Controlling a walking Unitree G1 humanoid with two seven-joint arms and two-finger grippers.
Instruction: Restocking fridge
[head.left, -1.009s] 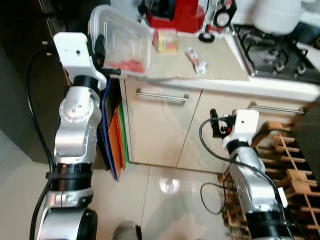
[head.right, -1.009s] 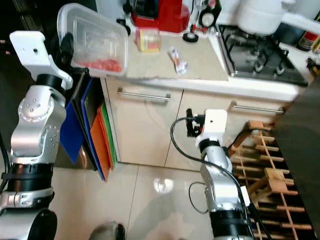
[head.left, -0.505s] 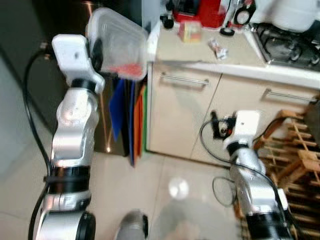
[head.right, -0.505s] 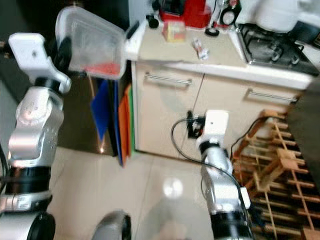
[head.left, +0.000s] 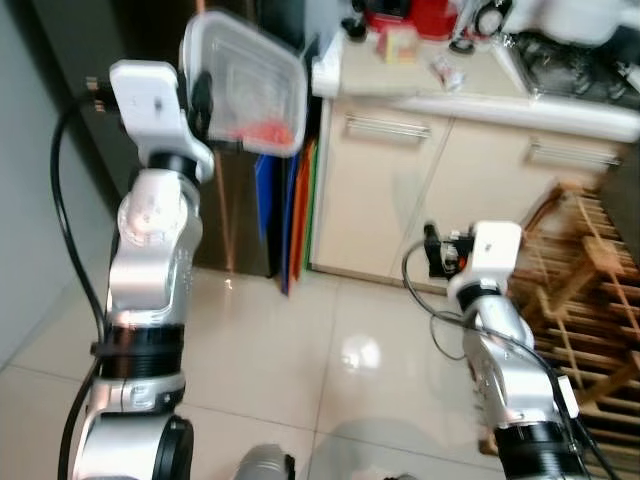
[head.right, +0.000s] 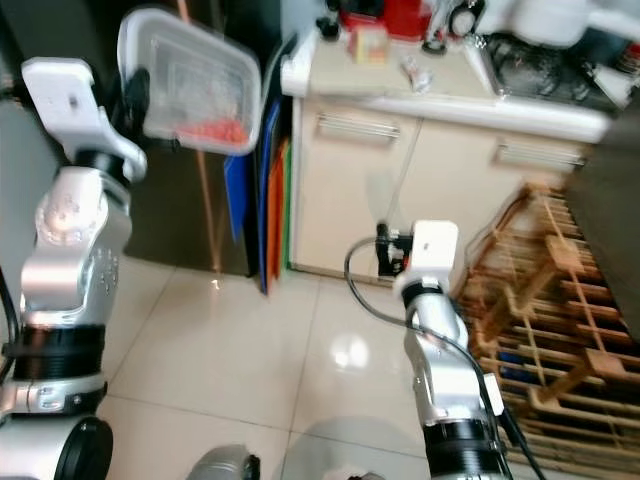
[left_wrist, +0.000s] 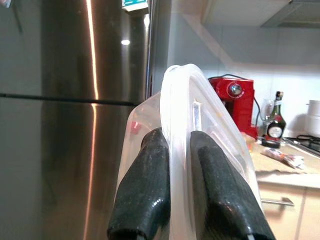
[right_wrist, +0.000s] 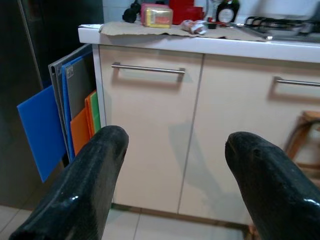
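Carrying stage of a fridge restock, read from the robot's left to its right. Far left, the stainless-steel fridge (left_wrist: 70, 125) stands with its doors shut — a dark seam crosses its front in the left wrist view. Before it, raised to about counter height, the left gripper (left_wrist: 187, 192) is pinched tight on the rim of a clear lidded container (head.left: 250, 85); the two black fingers (left_wrist: 145, 190) press on either side of the lid edge, with red food (head.left: 262, 130) settled in the lowest corner. The box hangs tilted, held by one edge alone.

To do this step well, a slow turn toward the fridge seems wise: an edge grip on thin plastic may slip or flex, and the contents could slide further. The door will probably have to be opened by the free arm, so the box is best kept level and clear of the door's swing.

Just beside the fridge, blue, orange and green boards (head.right: 262, 200) stand on edge in the gap against the cream cabinet (right_wrist: 150, 130), whose bar handle (right_wrist: 148, 69) sits under the counter (right_wrist: 150, 40). Lower and to the right, the right gripper (right_wrist: 172, 170) holds nothing — its fingers are spread wide, pointing at the cabinet front. At far right a wooden rack (head.right: 545, 330) stands on the tiled floor (head.left: 300, 340), near that arm's elbow; the turn should allow for it.
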